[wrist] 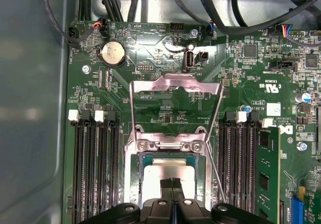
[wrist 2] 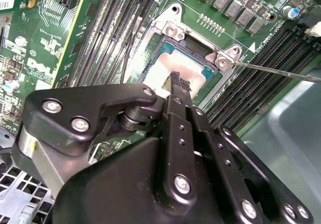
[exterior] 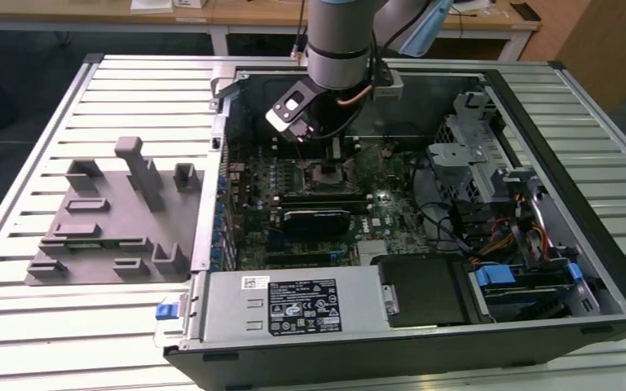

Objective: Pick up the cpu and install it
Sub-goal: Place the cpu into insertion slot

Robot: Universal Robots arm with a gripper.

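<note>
Silver-beige cpu point(wrist: 155, 176): lying flat inside the socket point(wrist: 165, 144), edges squared to the socket frame, apparently seated.
Step in hand: judging this as the install stage; the cpu is resting in the socket rather than being carried.
Claw point(wrist: 171, 183): fingers are pressing together with no gap and gripping nothing; the tips are pointing at the middle of the socket, over the cpu's plate. Touching or just above, cannot tell.
Retention frame point(wrist: 175, 85): standing swung up off the socket, leaving it uncovered.
Lever wire point(wrist 2: 281, 71): sticking out free beside the socket.
Next move, my estimate: calling for straight travel square to the socket, with no sideways scrubbing over the plate.
</note>
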